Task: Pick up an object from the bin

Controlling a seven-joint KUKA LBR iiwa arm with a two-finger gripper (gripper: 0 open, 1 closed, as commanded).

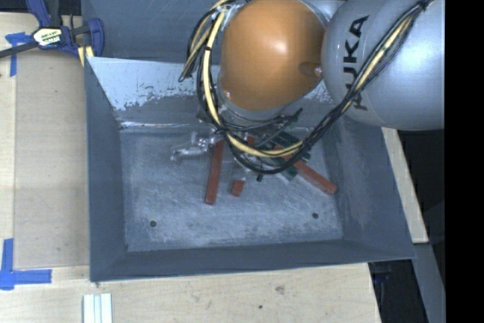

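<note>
Brown stick [214, 174] on bin floor [166, 215], just below orange cover [268, 49] | jaws hidden under cover (gap: cannot tell)

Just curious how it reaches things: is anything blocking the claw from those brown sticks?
The arm's cables hang over the upper ends of the long brown stick and the small brown block; both lie on the bin floor. The arm's orange cover hides whatever sits directly beneath it.

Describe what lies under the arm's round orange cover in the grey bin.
A long brown stick and a second brown stick poke out, as do a small brown block, a clear piece and dark green pieces; whatever else lies there is covered.
</note>
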